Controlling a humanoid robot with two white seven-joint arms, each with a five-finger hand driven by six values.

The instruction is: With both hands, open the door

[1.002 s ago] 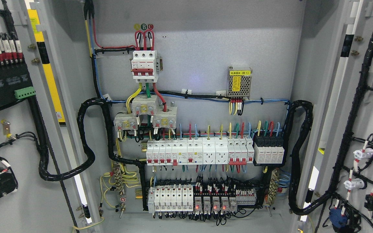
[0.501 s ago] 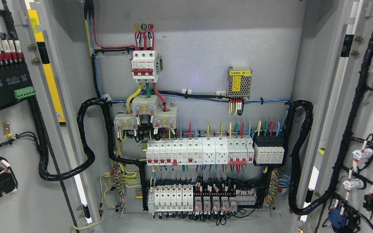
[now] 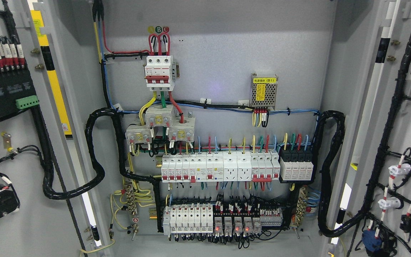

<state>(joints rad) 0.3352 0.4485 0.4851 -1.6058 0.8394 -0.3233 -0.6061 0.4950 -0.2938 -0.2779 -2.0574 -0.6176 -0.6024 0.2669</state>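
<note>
Head view: left door (image 3: 13, 150) and right door (image 3: 398, 117) stand open, no hand visible

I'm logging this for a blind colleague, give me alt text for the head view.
An electrical cabinet stands wide open, left door and right door swung aside, showing rows of white breakers and coloured wiring on the grey back panel. No robot hands are in view.

Three-pole breaker (image 3: 159, 73) top centre, red-yellow-green leads below. Meshed power supply (image 3: 263, 91) right of it. Row of white circuit breakers (image 3: 219, 168) mid-panel; relays with red lights (image 3: 236, 225) beneath. Black cable looms (image 3: 98, 157) flank panel.
</note>
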